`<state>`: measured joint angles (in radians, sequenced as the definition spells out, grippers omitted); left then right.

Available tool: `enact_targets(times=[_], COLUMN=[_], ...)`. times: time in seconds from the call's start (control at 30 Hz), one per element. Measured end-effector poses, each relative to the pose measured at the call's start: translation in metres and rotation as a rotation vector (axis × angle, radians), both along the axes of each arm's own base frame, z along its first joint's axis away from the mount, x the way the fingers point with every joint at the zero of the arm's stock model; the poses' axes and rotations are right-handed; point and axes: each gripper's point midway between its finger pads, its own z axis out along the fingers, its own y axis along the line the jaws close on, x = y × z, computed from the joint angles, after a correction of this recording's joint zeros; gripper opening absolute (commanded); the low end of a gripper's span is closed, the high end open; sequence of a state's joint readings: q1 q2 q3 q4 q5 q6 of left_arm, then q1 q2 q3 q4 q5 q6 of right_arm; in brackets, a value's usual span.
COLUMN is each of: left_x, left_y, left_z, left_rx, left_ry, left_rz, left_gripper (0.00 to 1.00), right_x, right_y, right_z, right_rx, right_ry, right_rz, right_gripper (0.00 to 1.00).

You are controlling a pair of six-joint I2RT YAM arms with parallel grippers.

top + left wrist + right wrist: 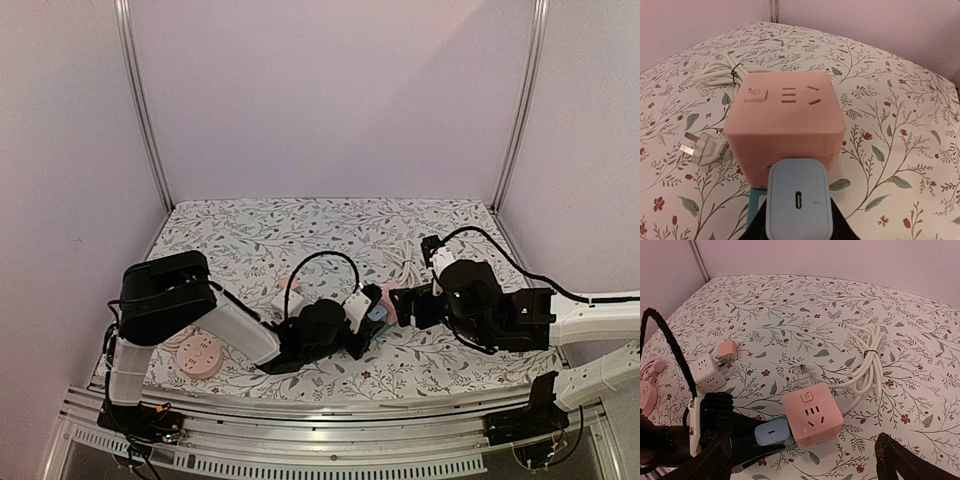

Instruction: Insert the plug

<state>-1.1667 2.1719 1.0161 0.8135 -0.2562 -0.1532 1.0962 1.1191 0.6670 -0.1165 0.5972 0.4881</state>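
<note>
The left end effector (pixel 799 227) is clamped on the blue plug (pixel 798 197), which is pressed against a side face of the pink socket cube (pixel 785 117) on the desk (pixel 900 125), apparently entering though not confirmably seated, while the right end effector (pixel 403 305) hangs wide open and empty.

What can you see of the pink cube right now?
The pink cube looks like matte plastic with rounded edges and sits flat on the floral cloth. Its top face carries a power button and pin slots, all empty. A white cord lies coiled beside it. A blue charger presses against one side face; whether its pins are in is hidden.
</note>
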Motion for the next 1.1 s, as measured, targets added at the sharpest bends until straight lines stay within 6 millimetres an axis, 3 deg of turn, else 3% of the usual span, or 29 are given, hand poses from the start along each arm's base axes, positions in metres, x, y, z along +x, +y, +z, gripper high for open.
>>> enact_targets(times=[0.1,0.23,0.3,0.4,0.57,0.7,0.83,1.0,1.1], left_x=[0.0,-0.003,-0.006,-0.008,-0.011,-0.016,-0.019,-0.016,-0.012], left_y=[0.001,0.007,0.014,0.018,0.017,0.019,0.022,0.024,0.025], left_z=[0.0,0.001,-0.002,0.002,0.034,0.061,0.078,0.074,0.07], left_rx=[-0.001,0.003,0.029,0.045,-0.008,-0.055,-0.075,-0.032,0.01], left_ry=[0.002,0.012,0.024,0.03,0.022,0.019,0.047,0.136,0.192], left_rz=[0.001,0.005,0.002,-0.003,-0.024,-0.04,-0.045,-0.055,-0.055], left_gripper=[0.26,0.52,0.6,0.66,0.72,0.7,0.53,0.39,0.37], right_x=[0.0,0.001,0.001,0.001,0.002,0.002,0.002,0.003,0.009], right_y=[0.001,0.003,0.003,0.004,0.006,0.006,0.005,0.005,0.002], right_z=[-0.003,-0.003,-0.002,0.0,0.008,0.012,0.018,0.023,0.017], right_rx=[-0.008,-0.014,-0.015,-0.018,-0.014,-0.021,-0.046,-0.091,-0.104], right_ry=[0.007,0.01,0.01,0.012,0.01,0.014,0.024,0.053,0.093], right_rz=[0.004,0.005,0.005,0.005,0.005,0.005,0.007,0.022,0.03], right_gripper=[0.99,0.99,0.99,0.99,0.99,0.99,0.98,0.96,0.96])
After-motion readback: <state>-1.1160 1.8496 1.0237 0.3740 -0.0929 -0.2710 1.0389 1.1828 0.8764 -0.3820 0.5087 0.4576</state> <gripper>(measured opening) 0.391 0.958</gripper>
